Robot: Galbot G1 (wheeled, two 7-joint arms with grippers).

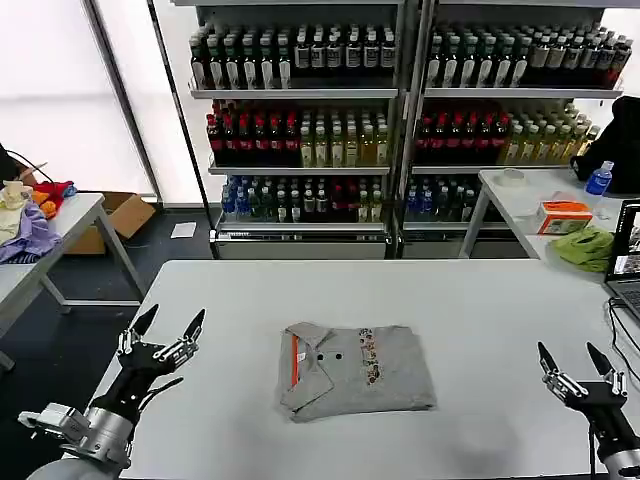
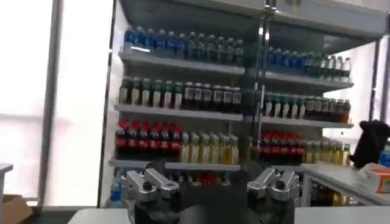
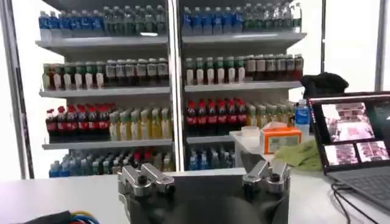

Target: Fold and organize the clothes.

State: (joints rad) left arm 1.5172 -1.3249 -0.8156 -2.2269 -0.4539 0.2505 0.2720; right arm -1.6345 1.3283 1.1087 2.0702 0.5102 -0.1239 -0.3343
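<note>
Folded light grey cotton polo shirt with orange-red stripe (image 1: 356,370) lies mid white surface (image 1: 480,300), between my grippers. Left gripper (image 1: 168,325), right gripper (image 1: 571,355) hover at near corners, jaws wide, empty. Soft, light, limp; pinch stacked edges.

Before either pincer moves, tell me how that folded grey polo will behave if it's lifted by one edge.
The folded polo shirt is soft cloth, so it would likely droop and unfold. It looks light, so a push may bunch its layers rather than slide it across the white table.
</note>
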